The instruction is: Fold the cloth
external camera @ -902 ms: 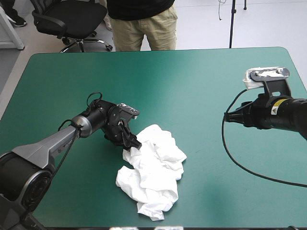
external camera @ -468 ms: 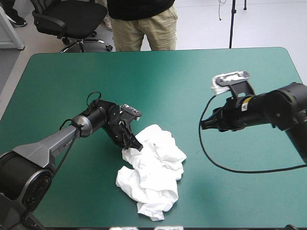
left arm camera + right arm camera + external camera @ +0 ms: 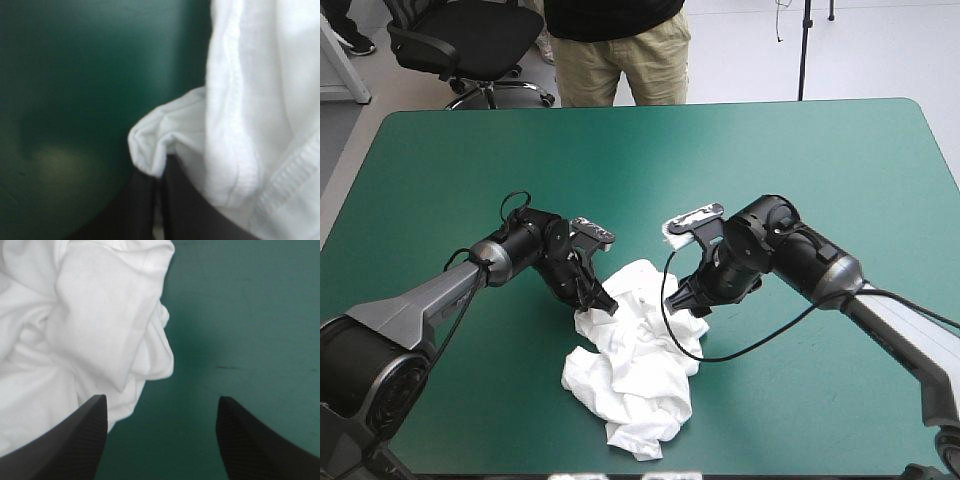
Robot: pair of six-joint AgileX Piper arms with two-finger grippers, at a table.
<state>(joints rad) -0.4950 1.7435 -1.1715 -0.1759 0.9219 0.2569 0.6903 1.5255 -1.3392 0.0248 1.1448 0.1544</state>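
Note:
The white T-shirt [image 3: 638, 358] lies as a crumpled heap on the teal-green cover near the table's front middle. My left gripper [image 3: 597, 300] is at the heap's upper left edge, shut on the T-shirt; a hemmed fold [image 3: 165, 135] sticks out from between its black fingers [image 3: 180, 210]. My right gripper [image 3: 686, 298] hangs at the heap's upper right edge, open. One of its fingers [image 3: 75, 440] is above the T-shirt [image 3: 85, 330] and the other finger [image 3: 260, 440] is over bare cover.
The teal-green cover [image 3: 720, 160] stretches bare behind and to both sides of the heap. The right arm's elbow [image 3: 790, 245] reaches over the table's right half.
My right arm has swung in from the table's right side to the heap's upper right edge. My left gripper has stayed at the heap's upper left edge.

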